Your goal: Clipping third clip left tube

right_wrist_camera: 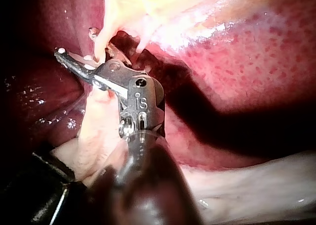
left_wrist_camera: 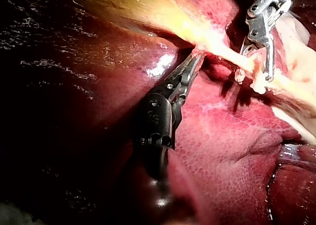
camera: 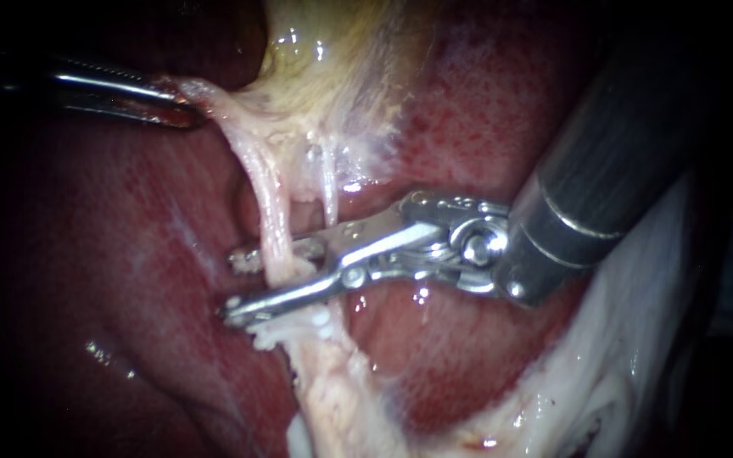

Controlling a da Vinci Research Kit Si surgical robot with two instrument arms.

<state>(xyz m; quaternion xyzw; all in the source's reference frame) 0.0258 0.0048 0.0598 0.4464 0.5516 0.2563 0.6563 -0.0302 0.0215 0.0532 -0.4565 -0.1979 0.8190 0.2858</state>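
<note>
While left tool (camera: 178, 100) clamps edge of gallbladder (camera: 341, 59), right tool (camera: 232, 286) gapes astride left tube (camera: 275, 225), liver (camera: 485, 110) close behind.

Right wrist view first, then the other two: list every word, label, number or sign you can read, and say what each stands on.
Right instrument: one small engraved mark on its joint housing, not clear enough to quote.
Left instrument: no text visible.
Liver, tube, pale tissue: no text.
No other words, labels, numbers or signs in any view.
</note>
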